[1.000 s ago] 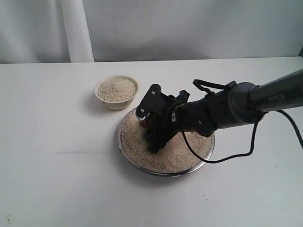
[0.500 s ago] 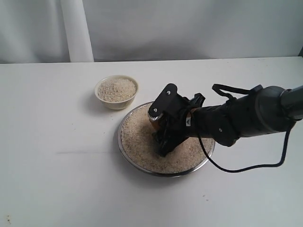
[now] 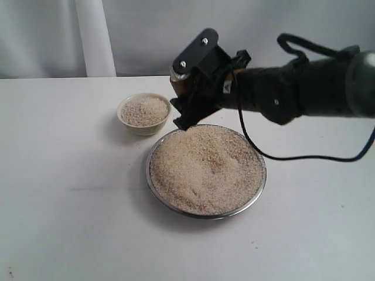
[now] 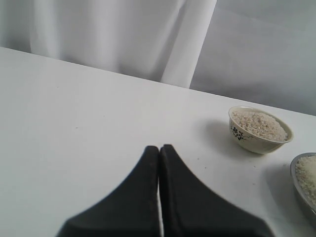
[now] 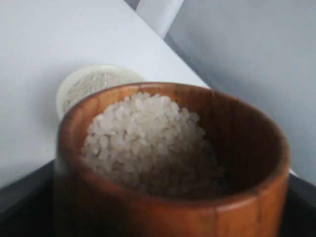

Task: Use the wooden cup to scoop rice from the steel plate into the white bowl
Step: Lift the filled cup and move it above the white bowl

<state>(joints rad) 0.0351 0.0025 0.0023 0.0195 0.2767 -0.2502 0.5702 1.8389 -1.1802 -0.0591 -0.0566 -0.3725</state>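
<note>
**Loaded cup held up between plate and bowl**

Exterior view: the right gripper [image 3: 186,106] is hanging in the air over the far rim of the steel plate [image 3: 149,177]. Its jaws are clamping the wooden cup [image 3: 179,86], of which only a sliver of brown is showing between the black fingers. The plate is sitting on the white table [image 3: 64,222], heaped with rice [image 3: 205,170]. The white bowl [image 3: 140,128] is standing just beside the plate's far left edge, also carrying rice, with the gripper near its right side.

Left wrist view: the left gripper [image 4: 159,163] is hovering over bare table, its two fingers pressing together with nothing between them. The white bowl [image 4: 247,140] and an edge of the steel plate [image 4: 299,187] are showing beyond it.

Right wrist view: the wooden cup [image 5: 168,207] is filling the picture, upright and holding rice [image 5: 153,143] mounded to just under its rim. The white bowl [image 5: 66,89] is lying beyond it on the table.
</note>
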